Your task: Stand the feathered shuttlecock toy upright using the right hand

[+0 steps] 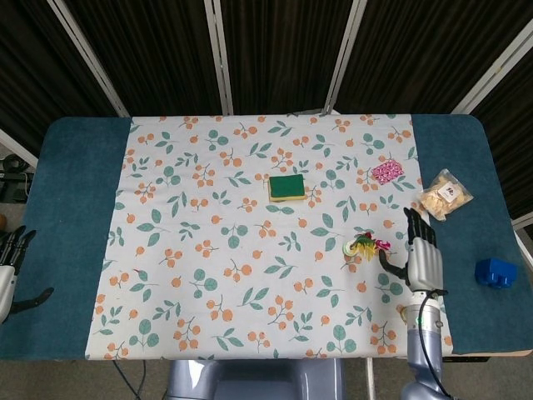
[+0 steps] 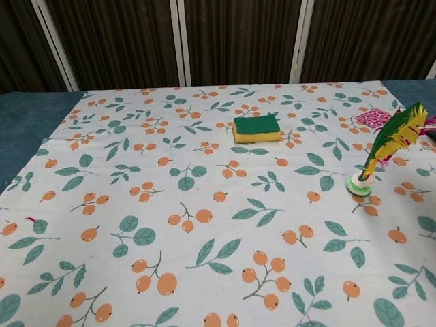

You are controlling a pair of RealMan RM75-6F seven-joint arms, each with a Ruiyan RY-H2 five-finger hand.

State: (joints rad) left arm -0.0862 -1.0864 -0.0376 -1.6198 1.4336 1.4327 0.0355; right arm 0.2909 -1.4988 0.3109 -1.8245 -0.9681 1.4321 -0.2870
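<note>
The feathered shuttlecock toy [image 1: 364, 245] stands on its round green-white base [image 2: 360, 184] on the floral cloth, right of centre. Its yellow, green and pink feathers [image 2: 395, 133] lean up and to the right. My right hand [image 1: 422, 255] hovers just right of the toy, fingers spread and straight, holding nothing, its thumb still at the pink feathers. Only its thumb tip shows in the chest view, at the right edge. My left hand [image 1: 10, 258] hangs at the far left edge of the head view, off the table, with its fingers apart.
A green-and-yellow sponge [image 1: 287, 187] lies mid-table. A pink patterned packet [image 1: 387, 172] and a clear snack bag [image 1: 445, 194] sit at the back right. A blue block [image 1: 495, 272] rests on the blue table cover [image 1: 75, 233] at the far right.
</note>
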